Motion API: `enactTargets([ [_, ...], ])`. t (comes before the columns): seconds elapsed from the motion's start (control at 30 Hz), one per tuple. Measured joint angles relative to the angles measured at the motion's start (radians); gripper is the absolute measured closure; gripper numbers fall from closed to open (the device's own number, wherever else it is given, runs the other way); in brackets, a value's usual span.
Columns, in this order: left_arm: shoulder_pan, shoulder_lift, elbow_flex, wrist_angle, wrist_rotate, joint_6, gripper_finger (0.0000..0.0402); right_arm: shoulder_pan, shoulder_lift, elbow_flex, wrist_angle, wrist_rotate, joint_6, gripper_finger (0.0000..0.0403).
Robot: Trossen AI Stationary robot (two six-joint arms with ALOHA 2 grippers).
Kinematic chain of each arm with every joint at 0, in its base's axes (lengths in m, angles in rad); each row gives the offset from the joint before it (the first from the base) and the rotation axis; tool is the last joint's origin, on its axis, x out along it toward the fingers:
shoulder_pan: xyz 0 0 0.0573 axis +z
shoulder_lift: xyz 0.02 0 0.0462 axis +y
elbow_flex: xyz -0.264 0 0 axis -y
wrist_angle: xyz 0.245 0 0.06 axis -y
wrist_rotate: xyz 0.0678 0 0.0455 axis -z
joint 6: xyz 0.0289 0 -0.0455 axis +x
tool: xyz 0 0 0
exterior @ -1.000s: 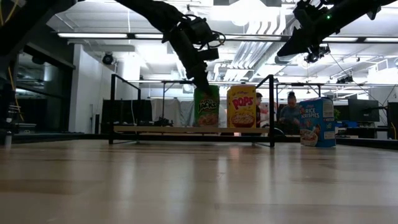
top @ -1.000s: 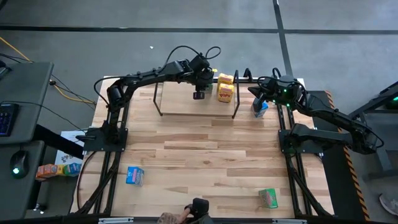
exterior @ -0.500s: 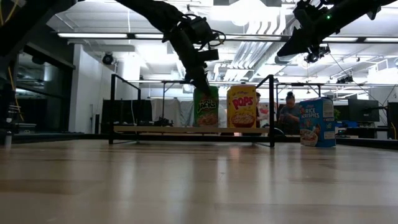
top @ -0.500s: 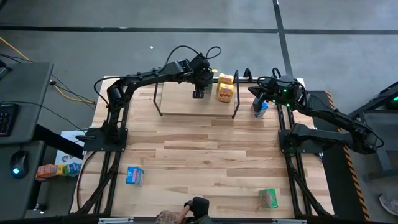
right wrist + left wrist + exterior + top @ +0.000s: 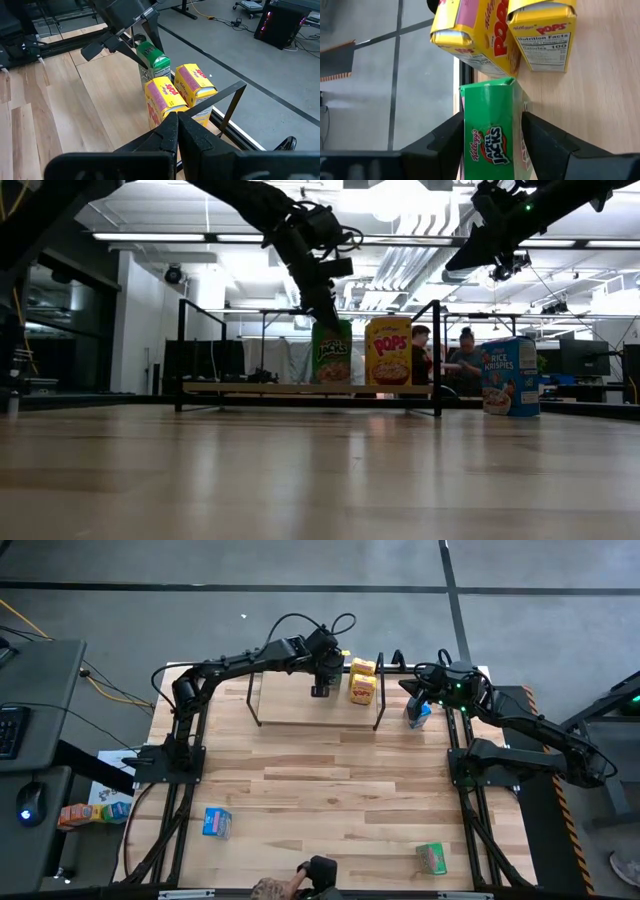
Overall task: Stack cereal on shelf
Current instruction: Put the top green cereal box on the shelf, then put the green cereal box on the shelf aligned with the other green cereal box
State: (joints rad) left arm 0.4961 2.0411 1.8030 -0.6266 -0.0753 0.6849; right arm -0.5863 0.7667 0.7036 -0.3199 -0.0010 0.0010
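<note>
A green Apple Jacks cereal box (image 5: pixel 492 130) stands upright on the shelf plank (image 5: pixel 250 388) (image 5: pixel 290 705), with two yellow Pops boxes (image 5: pixel 390 352) (image 5: pixel 362 686) to its right. My left gripper (image 5: pixel 492 120) (image 5: pixel 324 315) is over the green box, part open around its top. My right gripper (image 5: pixel 176 131) (image 5: pixel 420 692) is shut and holds nothing. It hovers above a blue Rice Krispies box (image 5: pixel 510 375) (image 5: pixel 418 716) that stands on the table right of the shelf. A second blue box (image 5: pixel 216 822) and a second green box (image 5: pixel 432 858) lie near the table's near edge. My left gripper has let go of the green box's upper end (image 5: pixel 468 145), which is still between its two fingers (image 5: pixel 445 145), one on each narrow side. It comes from above, slanting down. The box stands upright with its bottom on the shelf plank.
The shelf's black wire uprights (image 5: pixel 183 355) (image 5: pixel 438 355) stand at each end of the plank, the right one between the yellow boxes and the blue box. A person (image 5: pixel 290 890) is at the table's near edge. People (image 5: pixel 440 355) show in the room behind.
</note>
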Motion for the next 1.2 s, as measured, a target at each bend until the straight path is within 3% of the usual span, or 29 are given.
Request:
enactTargets([
  [0.4,-0.004,-0.002,0.163,-0.085,0.0,-0.053,0.0215,0.0,0.0,0.0,0.0,0.0,0.0,0.0402],
  [0.53,-0.014,-0.002,0.245,-0.167,-0.017,-0.066,0.0215,0.0,0.0,0.0,0.0,0.0,0.0,0.0402],
  [0.67,-0.03,-0.002,0.362,-0.278,-0.032,-0.175,0.0215,0.0,0.0,0.0,0.009,0.0,0.0,0.0402],
  [0.73,-0.035,-0.013,0.406,-0.348,0.013,-0.243,0.0215,0.0,0.0,0.0,0.018,0.001,0.0,0.0402],
  [0.83,-0.042,-0.063,0.413,-0.372,0.165,-0.352,0.0215,0.0,0.0,0.0,0.026,0.001,0.002,0.0402],
  [1.0,-0.053,-0.207,0.287,-0.269,0.409,-0.425,0.0215,0.0,0.0,0.0,0.026,0.001,0.022,0.0402],
  [1.1,-0.062,-0.342,0.105,-0.104,0.427,-0.459,0.0215,0.0,0.0,0.0,0.026,0.001,0.026,0.0402],
  [1.2,-0.066,-0.511,-0.153,0.113,0.402,-0.494,0.0215,0.0,0.0,0.0,0.028,0.001,0.026,0.0402],
])
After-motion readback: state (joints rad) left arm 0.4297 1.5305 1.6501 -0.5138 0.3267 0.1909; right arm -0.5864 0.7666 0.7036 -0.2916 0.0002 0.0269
